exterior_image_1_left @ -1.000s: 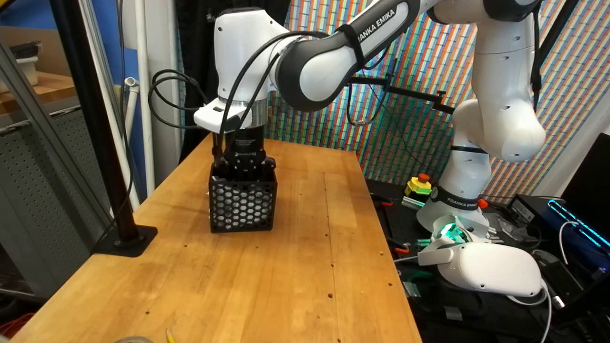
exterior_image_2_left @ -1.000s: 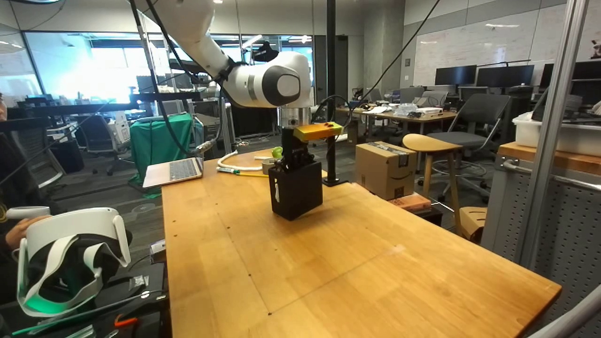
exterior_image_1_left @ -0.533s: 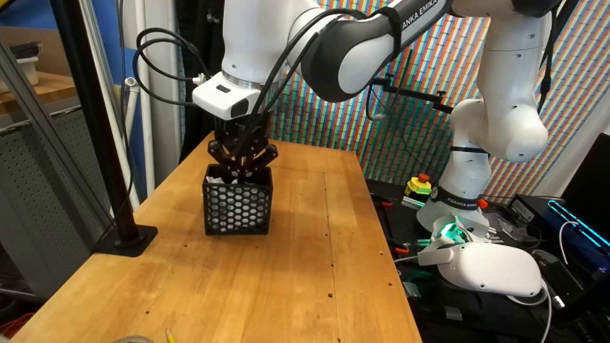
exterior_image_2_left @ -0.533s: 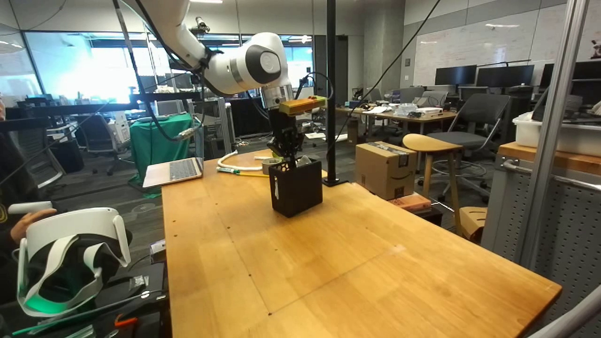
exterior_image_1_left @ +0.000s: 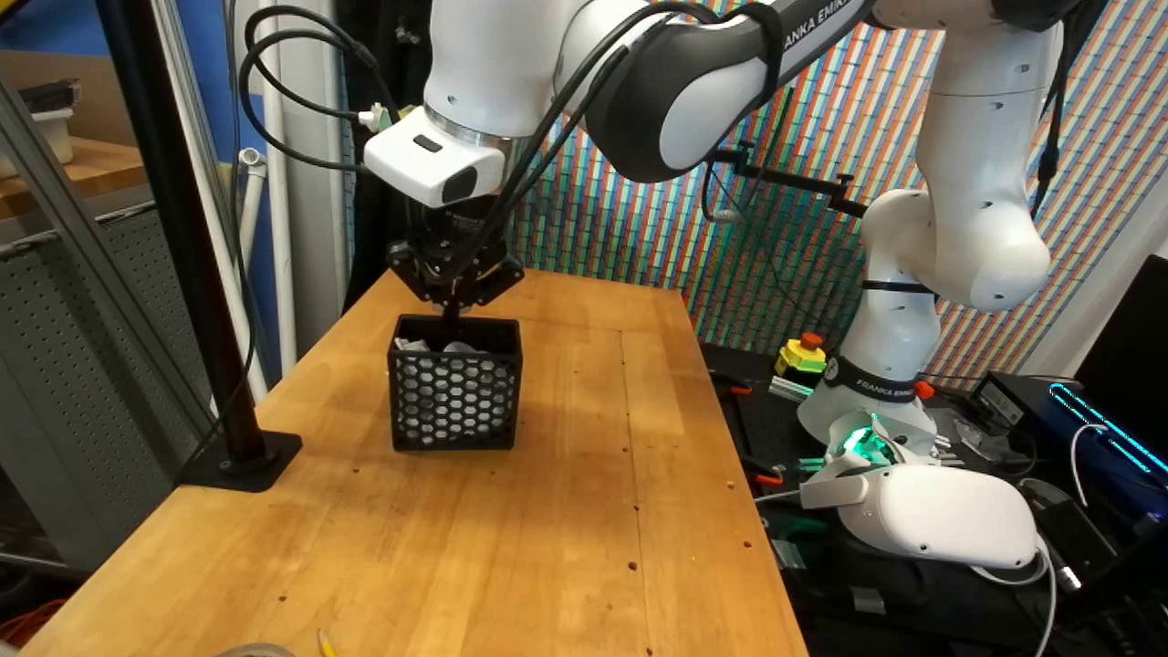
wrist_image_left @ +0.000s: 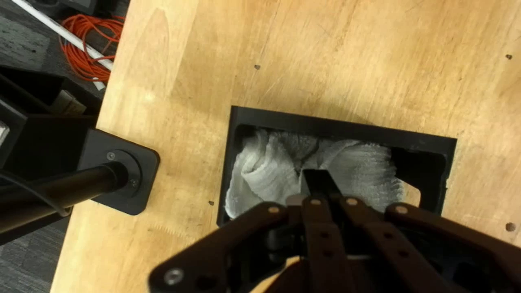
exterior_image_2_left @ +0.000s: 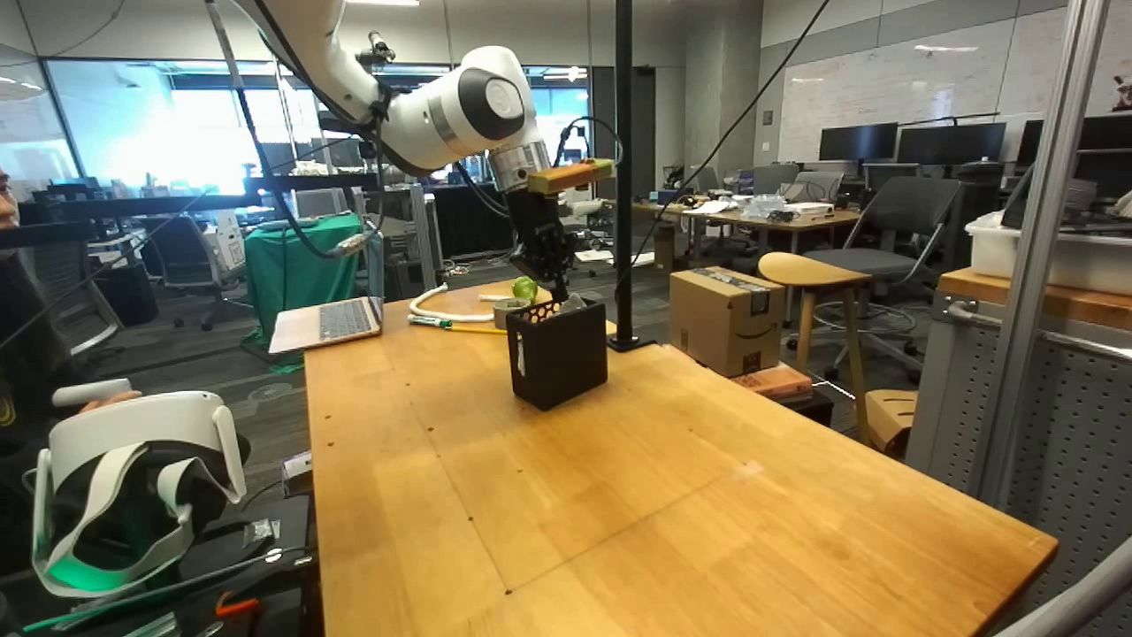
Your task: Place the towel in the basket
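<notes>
The wooden table [exterior_image_1_left: 566, 520] spreads underneath, a black pole [wrist_image_left: 87, 179] mounted at one long edge. The white arm [exterior_image_1_left: 493, 64] leans over it, its claw [wrist_image_left: 322, 182] narrow: the jaws meet, with no cloth visible between them. Below, the basket [exterior_image_2_left: 562, 363] stands upright, near the pole's edge. Crumpled inside lies the towel [wrist_image_left: 268, 175], leaving a gap at the end away from the pole; the placing looks done. The main danger, I judge, is a fuzzy fold snagging the low jaw tips and being dragged out as they lift. Sideways travel begun too soon could knock the basket toward that edge.
</notes>
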Controlling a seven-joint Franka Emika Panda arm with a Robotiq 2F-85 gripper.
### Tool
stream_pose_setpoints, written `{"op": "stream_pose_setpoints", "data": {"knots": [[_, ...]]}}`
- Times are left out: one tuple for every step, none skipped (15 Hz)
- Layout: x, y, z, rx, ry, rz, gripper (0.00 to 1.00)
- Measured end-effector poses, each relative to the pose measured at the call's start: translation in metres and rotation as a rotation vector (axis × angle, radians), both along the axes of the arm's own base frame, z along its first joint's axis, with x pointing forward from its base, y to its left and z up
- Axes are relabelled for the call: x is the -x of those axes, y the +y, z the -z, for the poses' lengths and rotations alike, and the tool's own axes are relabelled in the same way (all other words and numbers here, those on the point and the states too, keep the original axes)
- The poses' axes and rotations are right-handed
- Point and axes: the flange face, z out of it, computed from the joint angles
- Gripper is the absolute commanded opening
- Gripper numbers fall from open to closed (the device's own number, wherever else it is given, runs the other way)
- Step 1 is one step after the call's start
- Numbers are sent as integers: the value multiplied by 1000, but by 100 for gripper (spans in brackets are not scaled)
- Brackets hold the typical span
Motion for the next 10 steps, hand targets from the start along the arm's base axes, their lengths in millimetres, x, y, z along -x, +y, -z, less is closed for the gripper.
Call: {"op": "stream_pose_setpoints", "data": {"knots": [[-2,-1,-4,2,-9,-4,5],[-5,-1,-8,6,-20,-11,5],[-8,-1,-12,7,-29,-18,5],[-11,0,-17,6,-38,-25,5],[-13,1,-21,4,-45,-33,5],[-16,2,-25,1,-51,-40,5],[-20,3,-28,-2,-56,-48,5],[-23,5,-30,-5,-60,-56,5],[-26,6,-30,-7,-61,-61,5],[-30,7,-30,-9,-62,-67,5]]}}
